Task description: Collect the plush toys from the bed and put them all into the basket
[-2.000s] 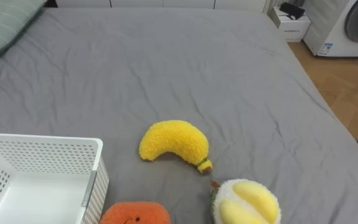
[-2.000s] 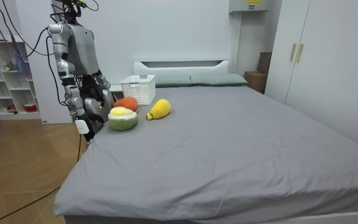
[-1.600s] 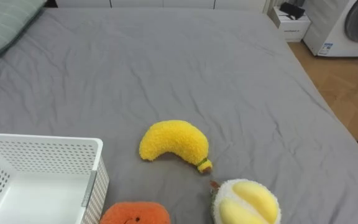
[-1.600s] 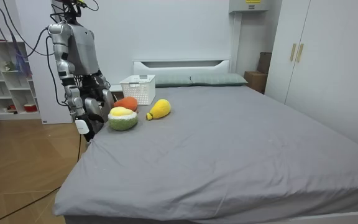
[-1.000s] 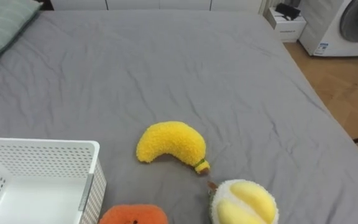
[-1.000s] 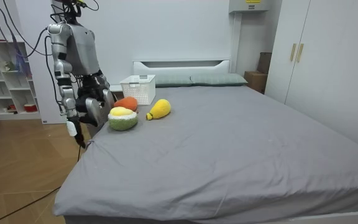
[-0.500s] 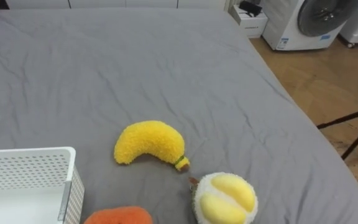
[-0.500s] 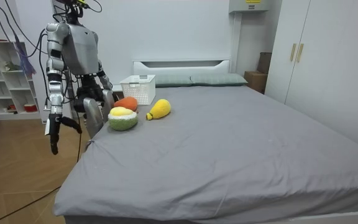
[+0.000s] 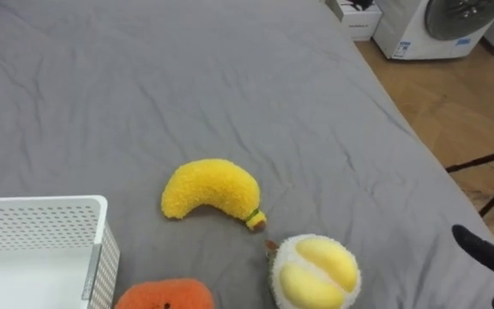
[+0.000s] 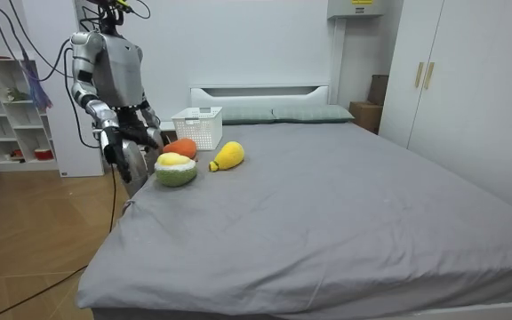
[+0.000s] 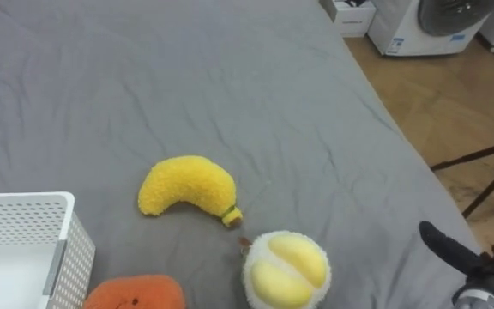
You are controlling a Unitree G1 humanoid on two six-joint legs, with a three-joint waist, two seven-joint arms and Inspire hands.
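Toys on bed (image 9: pixel 230 86), none collected: banana (image 9: pixel 211 190), round plush (image 9: pixel 314 272), orange plush (image 9: pixel 153 296), bunched by near edge beside white basket (image 9: pixel 41 227), probably for short drops. Right hand (image 9: pixel 490 251) off bed's right edge, fingers straight, empty, apart from round plush; probably set for first grab.

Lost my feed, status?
Right hand open, at bed edge, near durian. Banana, durian, orange toy on bed, outside basket. Nothing between hand and durian.
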